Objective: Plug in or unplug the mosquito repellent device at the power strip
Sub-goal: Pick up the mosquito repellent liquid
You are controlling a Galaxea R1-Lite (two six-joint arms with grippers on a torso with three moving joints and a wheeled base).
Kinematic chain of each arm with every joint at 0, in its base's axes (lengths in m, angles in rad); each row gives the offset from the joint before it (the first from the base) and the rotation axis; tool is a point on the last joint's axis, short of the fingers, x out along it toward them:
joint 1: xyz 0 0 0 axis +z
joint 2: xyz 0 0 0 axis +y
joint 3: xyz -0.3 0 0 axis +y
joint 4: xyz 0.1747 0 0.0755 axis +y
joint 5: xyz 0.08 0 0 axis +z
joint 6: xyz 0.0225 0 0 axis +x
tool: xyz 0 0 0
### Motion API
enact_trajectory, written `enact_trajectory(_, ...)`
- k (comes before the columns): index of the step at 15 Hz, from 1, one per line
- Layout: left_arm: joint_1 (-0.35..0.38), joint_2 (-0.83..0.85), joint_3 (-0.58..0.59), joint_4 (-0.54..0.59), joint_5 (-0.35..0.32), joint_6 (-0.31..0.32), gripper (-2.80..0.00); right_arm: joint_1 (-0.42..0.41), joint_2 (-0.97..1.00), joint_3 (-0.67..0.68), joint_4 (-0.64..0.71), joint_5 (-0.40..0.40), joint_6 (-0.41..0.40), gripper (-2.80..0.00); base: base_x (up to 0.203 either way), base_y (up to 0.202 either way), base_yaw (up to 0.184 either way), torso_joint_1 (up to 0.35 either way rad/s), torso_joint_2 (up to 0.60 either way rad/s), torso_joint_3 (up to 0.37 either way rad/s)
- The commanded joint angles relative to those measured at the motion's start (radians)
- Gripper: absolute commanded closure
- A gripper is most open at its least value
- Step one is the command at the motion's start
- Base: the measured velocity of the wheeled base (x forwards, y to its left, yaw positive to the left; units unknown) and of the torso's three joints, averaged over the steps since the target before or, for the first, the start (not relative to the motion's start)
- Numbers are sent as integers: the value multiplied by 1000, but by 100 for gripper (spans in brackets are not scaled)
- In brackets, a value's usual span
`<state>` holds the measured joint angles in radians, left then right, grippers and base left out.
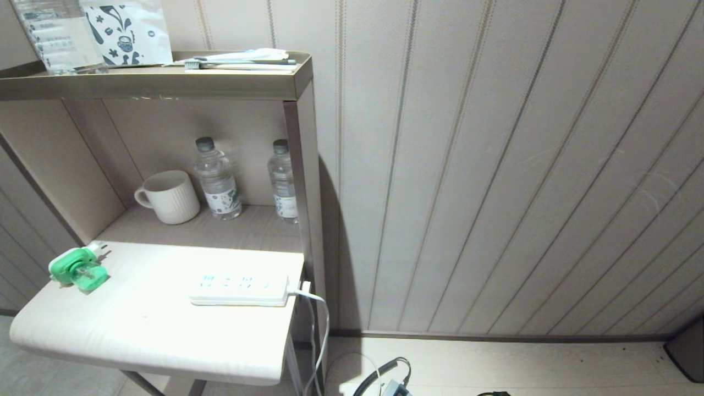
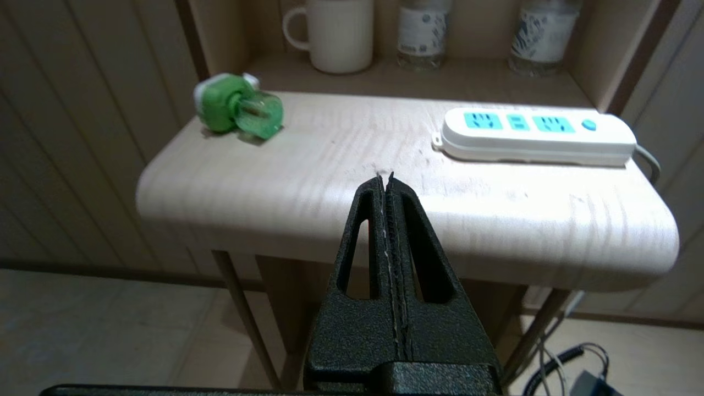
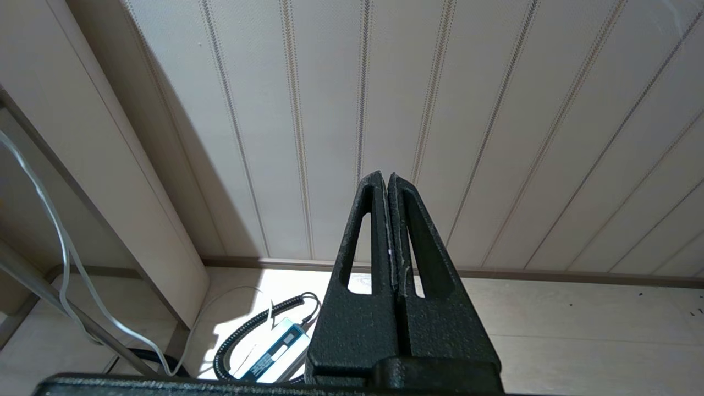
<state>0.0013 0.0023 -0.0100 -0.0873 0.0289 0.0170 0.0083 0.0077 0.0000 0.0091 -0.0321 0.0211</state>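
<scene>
The mosquito repellent device (image 1: 77,268) (image 2: 237,105), green and white with a translucent green bottle, lies on its side at the left end of the pale wooden table (image 1: 137,330), unplugged. The white power strip (image 1: 240,290) (image 2: 536,136) lies flat near the table's right end, its sockets empty and its cord dropping off the right edge. My left gripper (image 2: 385,176) is shut and empty, in front of the table's near edge, well short of both. My right gripper (image 3: 383,175) is shut and empty, facing the striped wall right of the table. Neither arm shows in the head view.
Behind the table, a shelf niche holds a ribbed cup (image 1: 169,196) and two clear water bottles (image 1: 218,179). The top shelf (image 1: 165,82) carries packets and toothbrushes. A coiled black cable and an adapter (image 3: 269,349) lie on the floor at the table's right.
</scene>
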Motion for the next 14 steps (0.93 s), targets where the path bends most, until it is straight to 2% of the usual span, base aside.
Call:
enact_trajectory(1,0,29,-106,22,38,6,0,-1,2,0,0,0,0,0,0,0,0,0,0,0)
enact_trajectory(5,0,138,-555,186,125,17,0,-2,2,0,0,0,0,0,0,0,0,0,0,0)
enact_trajectory(8,-3,298,-876,458,203,8,0,-2,2,0,0,0,0,0,0,0,0,0,0,0)
enact_trajectory(11,-5,509,-1055,728,267,-40,0,-2,2,0,0,0,0,0,0,0,0,0,0,0)
enact_trajectory(12,-6,574,-1092,819,279,-63,0,-1,2,0,0,0,0,0,0,0,0,0,0,0)
enact_trajectory(14,-6,679,-1116,926,291,-114,0,-1,2,0,0,0,0,0,0,0,0,0,0,0)
